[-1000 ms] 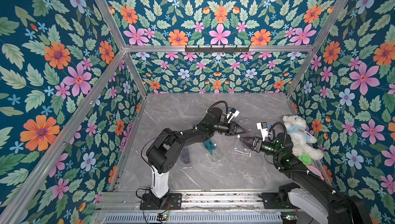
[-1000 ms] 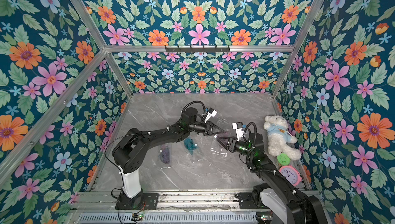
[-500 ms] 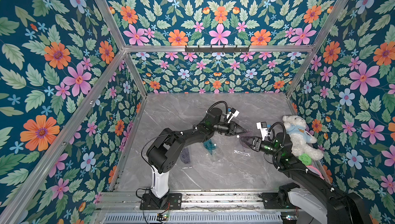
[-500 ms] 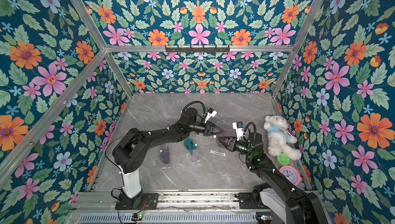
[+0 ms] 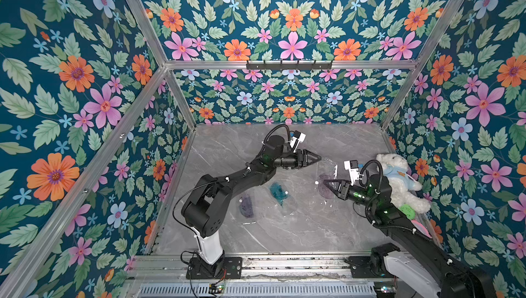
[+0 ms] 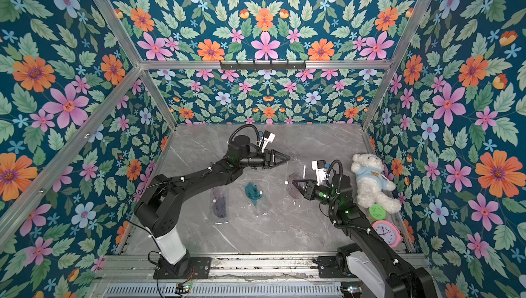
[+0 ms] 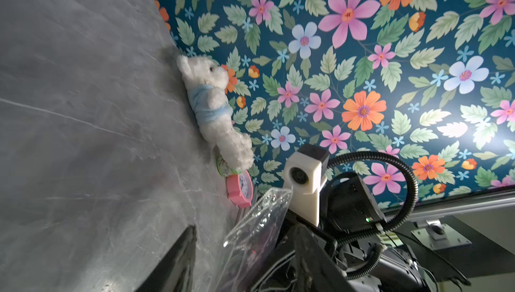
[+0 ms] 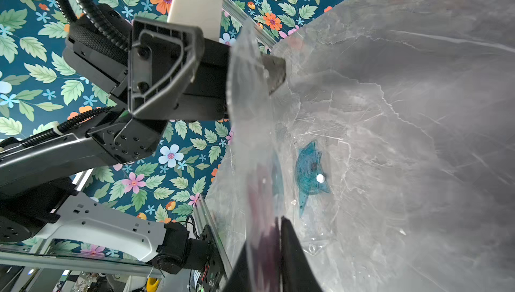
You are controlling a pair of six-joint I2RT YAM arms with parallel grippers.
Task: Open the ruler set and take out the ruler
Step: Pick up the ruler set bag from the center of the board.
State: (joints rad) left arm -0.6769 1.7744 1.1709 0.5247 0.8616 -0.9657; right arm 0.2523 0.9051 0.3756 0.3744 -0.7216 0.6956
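In both top views the clear ruler set pouch (image 5: pixel 330 168) stands right of centre. The right gripper (image 5: pixel 325 182) is closed on its lower part, where a purple ruler piece (image 5: pixel 323 191) shows inside. The left gripper (image 5: pixel 318 157) is at the pouch's upper edge, with its jaws apart.

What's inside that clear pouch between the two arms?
A see-through purple piece with a rounded edge shows through the pouch. The right gripper, shut on the pouch, covers part of it; more cannot be made out.
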